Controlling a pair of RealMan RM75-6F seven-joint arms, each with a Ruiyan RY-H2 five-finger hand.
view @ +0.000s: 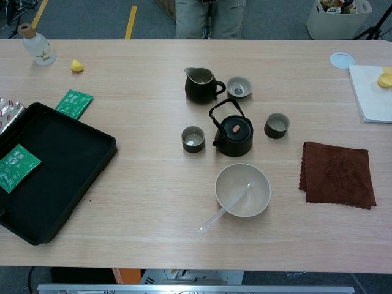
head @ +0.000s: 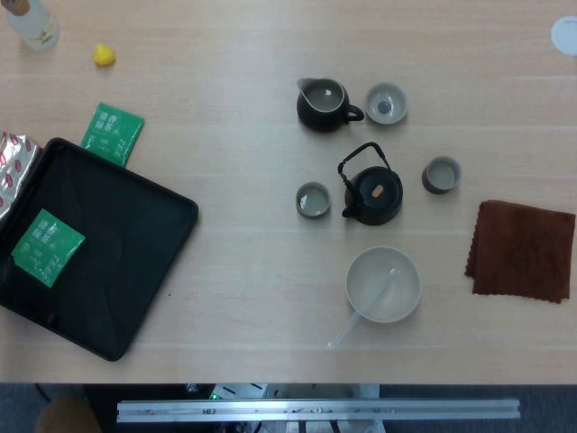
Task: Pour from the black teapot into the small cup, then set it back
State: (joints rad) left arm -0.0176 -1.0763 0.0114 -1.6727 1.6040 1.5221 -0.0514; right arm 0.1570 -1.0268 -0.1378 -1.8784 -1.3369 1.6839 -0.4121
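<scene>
The black teapot (head: 372, 191) (view: 233, 133) stands upright in the middle of the table, its hoop handle raised and its spout toward the left. A small grey cup (head: 313, 199) (view: 193, 138) sits just left of the spout. Another small cup (head: 441, 174) (view: 277, 125) stands to the pot's right. Neither hand shows in the head view or the chest view.
A dark pitcher (head: 324, 103) and a pale cup (head: 386, 102) stand behind the pot. A pale bowl (head: 383, 284) with a clear spoon lies in front. A brown cloth (head: 523, 250) is at the right, a black tray (head: 90, 244) with a green packet at the left.
</scene>
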